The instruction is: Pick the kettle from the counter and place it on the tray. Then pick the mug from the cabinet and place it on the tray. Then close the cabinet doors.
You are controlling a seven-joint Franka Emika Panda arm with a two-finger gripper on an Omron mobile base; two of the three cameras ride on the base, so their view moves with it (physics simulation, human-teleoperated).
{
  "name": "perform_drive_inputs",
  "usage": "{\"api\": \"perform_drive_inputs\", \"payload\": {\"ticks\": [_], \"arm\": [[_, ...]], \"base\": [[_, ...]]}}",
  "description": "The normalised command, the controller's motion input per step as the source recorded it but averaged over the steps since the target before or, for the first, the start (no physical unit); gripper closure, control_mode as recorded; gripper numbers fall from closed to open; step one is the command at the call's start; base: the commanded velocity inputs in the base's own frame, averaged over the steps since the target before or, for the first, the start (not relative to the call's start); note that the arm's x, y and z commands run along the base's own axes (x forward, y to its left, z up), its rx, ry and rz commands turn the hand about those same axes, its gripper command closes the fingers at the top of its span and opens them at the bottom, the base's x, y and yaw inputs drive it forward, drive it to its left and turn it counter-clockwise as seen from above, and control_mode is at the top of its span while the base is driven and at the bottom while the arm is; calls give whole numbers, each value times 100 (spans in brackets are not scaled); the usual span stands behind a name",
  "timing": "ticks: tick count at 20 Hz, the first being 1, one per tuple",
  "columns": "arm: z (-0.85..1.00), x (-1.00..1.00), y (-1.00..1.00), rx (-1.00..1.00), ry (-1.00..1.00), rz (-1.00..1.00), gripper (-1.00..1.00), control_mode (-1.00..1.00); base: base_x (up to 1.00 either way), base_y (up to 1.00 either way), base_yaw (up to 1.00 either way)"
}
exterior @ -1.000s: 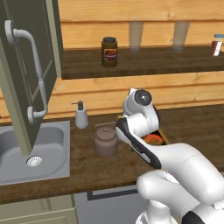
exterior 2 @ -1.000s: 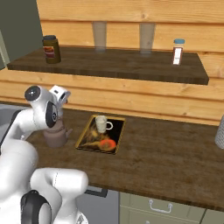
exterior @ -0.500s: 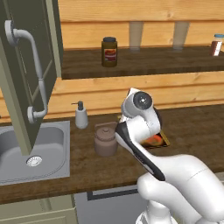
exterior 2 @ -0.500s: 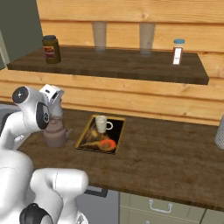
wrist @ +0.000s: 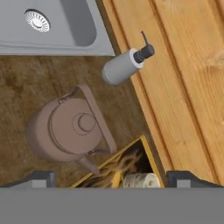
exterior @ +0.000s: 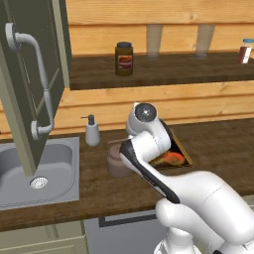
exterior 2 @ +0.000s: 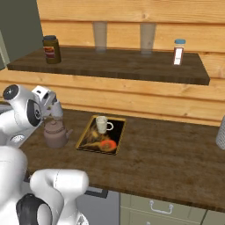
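I've got the gripper (wrist: 111, 177) hanging spread wide and empty over the kettle (wrist: 70, 129) (mug (exterior 2: 102, 125) looks already on the tray (exterior 2: 86, 138)) but its handle sits off to one side, not between the fingers.

Counter (exterior 2: 167, 154): kettle (wrist: 70, 129), tray (exterior 2: 85, 139), dispenser (wrist: 122, 68)

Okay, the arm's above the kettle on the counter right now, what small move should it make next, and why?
Probably lower the open claw and shift it to centre over the kettle. The kettle stands on the counter beside the tray, not on it, its arched handle up, and the hand view shows it off toward one finger rather than between them. The mug already sits on the tray.
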Motion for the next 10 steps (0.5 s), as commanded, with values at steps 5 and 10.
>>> {"api": "perform_drive_inputs", "payload": {"ticks": [5,10], "arm": [[-14,1,40,-19,11,-2,-100,-100],[-16,16,1,-1,1,3,-100,-100]], "base": [[0,0,0],[0,0,0]]}}
